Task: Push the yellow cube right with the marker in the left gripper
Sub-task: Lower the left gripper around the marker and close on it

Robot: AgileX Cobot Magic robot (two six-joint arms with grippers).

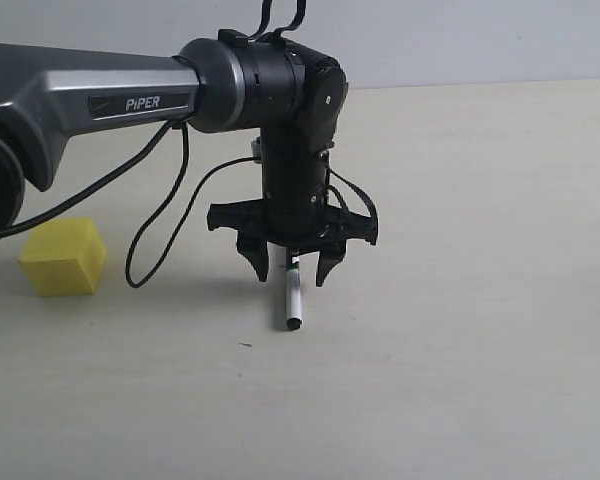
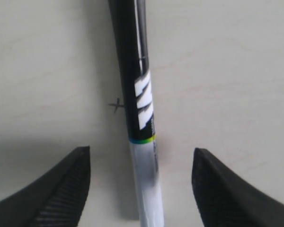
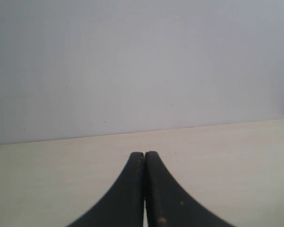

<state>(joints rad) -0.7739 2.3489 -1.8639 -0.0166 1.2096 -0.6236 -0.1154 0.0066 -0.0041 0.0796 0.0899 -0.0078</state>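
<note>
Pale beige tabletop [image 1: 480, 350] runs back to a plain grey-white wall [image 1: 430, 40]. In the exterior view the left gripper [image 1: 291, 277] hangs pointing down near the middle of the table, on a black-and-grey arm lettered "PiPER", with black cables [image 1: 160, 220] looping off toward 8 o'clock. Its jaws stand wide apart and grip nothing.

The marker [image 1: 292, 300] sits between and below them, its white barrel running toward 6 o'clock and ending in a black tip. The left wrist view shows the marker [image 2: 141, 109] between the two black fingers [image 2: 61, 189], clear of both.

The yellow cube [image 1: 64, 257] rests on the table at about 9 o'clock from the gripper, well apart from it and from the marker.

In the right wrist view the right gripper [image 3: 145, 156] has its jaws pressed together with nothing between them.
</note>
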